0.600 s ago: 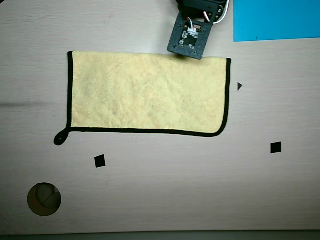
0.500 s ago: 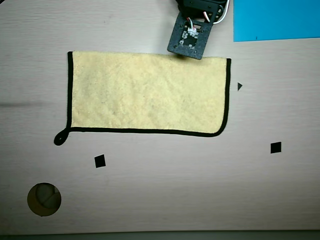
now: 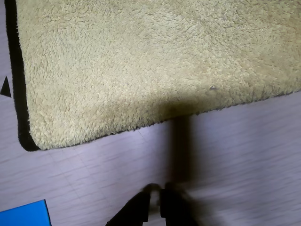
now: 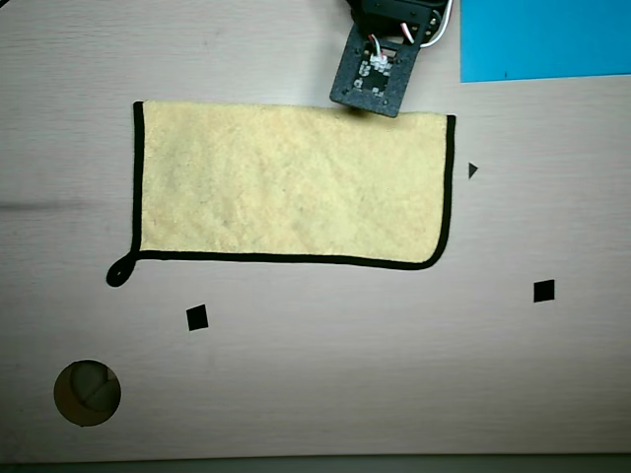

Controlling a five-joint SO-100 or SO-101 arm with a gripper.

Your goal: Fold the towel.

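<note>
The pale yellow fuzzy towel (image 4: 291, 187) lies flat on the table as a wide rectangle. Black trim runs along its left, bottom and right edges in the overhead view, and a small black loop (image 4: 118, 273) sits at the lower left corner. No trim shows on its top edge. In the wrist view the towel (image 3: 155, 61) fills the upper part. My gripper (image 3: 156, 194) is at the bottom centre, shut and empty, a little off the towel's near edge. In the overhead view only the arm's wrist board (image 4: 375, 74) shows, over the towel's top edge; the fingers are hidden under it.
A smooth blue sheet (image 4: 542, 39) lies at the top right in the overhead view, and its corner shows in the wrist view (image 3: 26, 214). A black triangle mark (image 4: 472, 169) and two black squares (image 4: 197, 317) (image 4: 543, 291) are on the table. A round hole (image 4: 87, 392) is at the lower left.
</note>
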